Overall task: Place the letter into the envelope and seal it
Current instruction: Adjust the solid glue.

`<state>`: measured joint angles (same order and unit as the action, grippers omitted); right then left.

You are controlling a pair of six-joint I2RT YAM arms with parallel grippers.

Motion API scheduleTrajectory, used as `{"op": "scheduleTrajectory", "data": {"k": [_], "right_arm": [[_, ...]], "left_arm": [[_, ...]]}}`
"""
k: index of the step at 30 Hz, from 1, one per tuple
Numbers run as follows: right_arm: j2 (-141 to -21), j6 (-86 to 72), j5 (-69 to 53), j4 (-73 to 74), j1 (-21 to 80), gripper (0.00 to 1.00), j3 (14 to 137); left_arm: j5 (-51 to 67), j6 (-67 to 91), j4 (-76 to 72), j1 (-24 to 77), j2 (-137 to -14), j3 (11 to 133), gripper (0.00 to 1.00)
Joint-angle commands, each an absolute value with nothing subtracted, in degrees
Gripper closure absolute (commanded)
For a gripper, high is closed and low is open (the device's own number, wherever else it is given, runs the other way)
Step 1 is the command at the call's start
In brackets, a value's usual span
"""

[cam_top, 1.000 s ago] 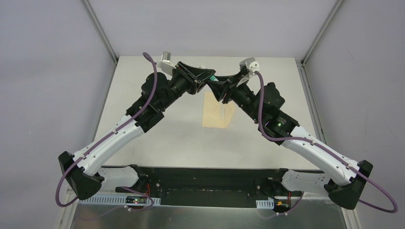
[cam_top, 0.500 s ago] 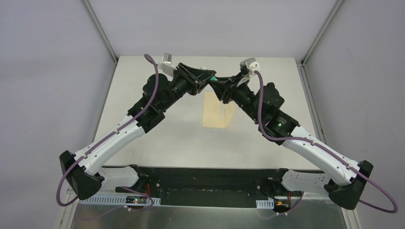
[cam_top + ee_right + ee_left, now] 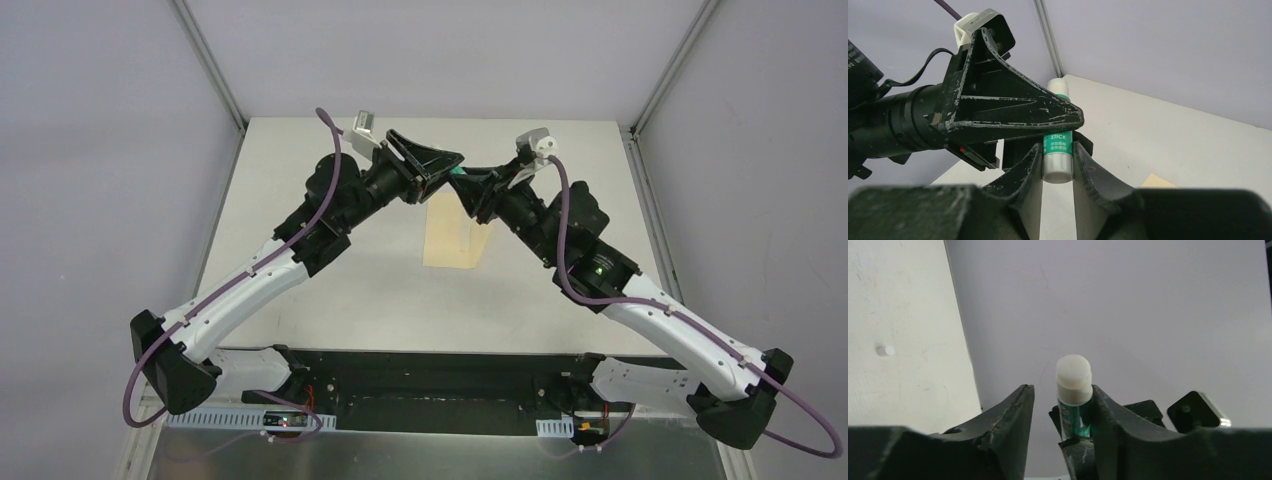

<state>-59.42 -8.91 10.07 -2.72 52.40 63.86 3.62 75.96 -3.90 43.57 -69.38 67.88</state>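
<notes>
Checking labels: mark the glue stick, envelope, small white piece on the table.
glue stick (image 3: 1056, 147): right wrist view, green label.
envelope (image 3: 447, 250): top view, bare near half.
small white piece (image 3: 885, 350): left wrist view, its centre.

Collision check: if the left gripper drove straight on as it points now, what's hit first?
The glue stick, standing between the open jaws of the left gripper, against one finger. Just beyond, the right gripper is shut on it. Depth is unclear, but the way doesn't look free.
</notes>
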Motion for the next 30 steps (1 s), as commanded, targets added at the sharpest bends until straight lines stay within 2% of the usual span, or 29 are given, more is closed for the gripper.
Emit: {"op": "scheduleTrajectory", "data": {"k": [1, 5, 14, 20, 26, 30], "right_arm": [[-57.0, -9.5, 11.4, -6.0, 52.6, 0.98, 63.8], [-56.4, -9.9, 12.7, -5.8, 52.5, 0.99, 62.9], [-55.3, -10.2, 13.8, -3.6, 52.4, 0.99, 62.6], [-55.3, -10.3, 12.3, -0.9, 52.4, 0.99, 63.2], [-54.1, -10.2, 9.1, 6.3, 52.4, 0.99, 65.5], [-52.6, -9.8, 5.7, 12.6, 52.4, 0.99, 67.5]], "left_arm": [[5.8, 69.9, -5.6, 44.3, -68.8, 69.2, 0.5], [6.4, 63.9, -4.7, 44.2, -68.3, 70.0, 0.37], [6.6, 45.5, -0.7, 42.7, -61.6, 68.8, 0.28], [10.2, 28.2, 4.9, 41.4, -59.2, 74.1, 0.26], [15.5, -4.8, 24.9, 41.4, -61.2, 88.0, 0.28], [19.3, -25.4, 34.3, 41.8, -62.0, 91.0, 0.3]]}}
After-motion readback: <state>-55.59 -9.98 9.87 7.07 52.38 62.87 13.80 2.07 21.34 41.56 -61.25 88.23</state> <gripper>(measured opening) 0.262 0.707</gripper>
